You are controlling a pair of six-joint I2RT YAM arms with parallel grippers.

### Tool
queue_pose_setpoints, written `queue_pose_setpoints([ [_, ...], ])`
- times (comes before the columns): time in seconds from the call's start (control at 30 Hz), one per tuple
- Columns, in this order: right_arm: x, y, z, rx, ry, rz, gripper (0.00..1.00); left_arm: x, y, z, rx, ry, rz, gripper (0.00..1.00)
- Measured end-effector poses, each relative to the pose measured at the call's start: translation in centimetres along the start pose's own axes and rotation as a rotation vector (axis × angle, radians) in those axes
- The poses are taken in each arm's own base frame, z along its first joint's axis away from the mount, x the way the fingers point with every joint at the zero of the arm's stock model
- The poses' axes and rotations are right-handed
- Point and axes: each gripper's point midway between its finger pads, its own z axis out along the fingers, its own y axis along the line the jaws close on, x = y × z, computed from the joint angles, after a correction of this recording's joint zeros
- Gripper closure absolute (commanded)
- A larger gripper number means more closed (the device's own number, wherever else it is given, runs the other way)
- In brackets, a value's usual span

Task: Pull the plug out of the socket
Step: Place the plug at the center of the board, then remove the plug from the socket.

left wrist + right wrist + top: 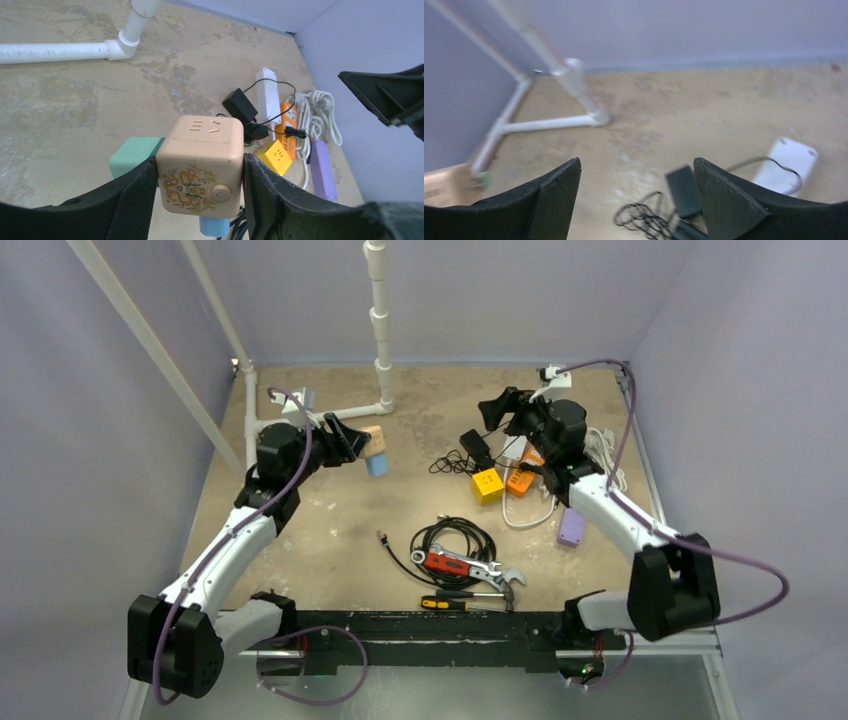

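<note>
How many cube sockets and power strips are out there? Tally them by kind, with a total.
Cube sockets: 2, the beige cube and the yellow cube
Power strips: 3, the white strip, orange strip and purple strip
Total: 5

White-and-black arms (225,550)
White links, black joints, purple cables (745,580) — left gripper (200,187) and right gripper (636,200) are matte black wedges.

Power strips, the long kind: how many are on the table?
3, all on the right side: a white strip farthest back, an orange strip just in front of it, and a purple strip nearest the arms' bases. The cables could hide more.
</note>
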Motion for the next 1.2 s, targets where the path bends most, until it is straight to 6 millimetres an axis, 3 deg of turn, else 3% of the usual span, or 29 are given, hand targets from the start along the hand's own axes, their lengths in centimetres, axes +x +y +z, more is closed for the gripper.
queue_pose_setpoints([
  [0.1,-3.0,5.7,-2.4,-0.141,-0.103,-0.014,0.15,-0.3,-0.3,0.6,0.015,-0.030,-0.082,1.00],
  [0.17,-3.2,10.4,-3.7,-0.259,-0.128,-0.012,0.15,-0.3,-0.4,1.0,0.027,-0.048,-0.140,1.00],
  [0.27,-1.3,17.3,-5.8,-0.429,-0.103,0.008,0.15,0.2,-0.2,2.0,0.040,-0.057,-0.235,1.00],
  [0.4,2.9,22.3,-6.6,-0.531,-0.019,0.030,0.16,1.7,0.5,2.8,0.035,-0.043,-0.326,1.00],
  [0.53,7.5,23.1,-5.5,-0.505,0.078,0.032,0.18,2.9,1.1,2.8,0.023,-0.027,-0.370,1.00],
  [0.73,13.0,22.3,-3.7,-0.427,0.181,0.008,0.22,3.0,1.6,2.6,0.026,-0.041,-0.404,1.00],
  [0.87,14.6,22.2,-2.8,-0.393,0.210,-0.006,0.22,3.0,2.4,2.5,0.010,-0.047,-0.424,1.00],
  [1.2,15.3,22.3,-1.0,-0.326,0.193,-0.025,0.31,2.8,2.2,2.4,0.029,-0.048,-0.432,1.00],
])
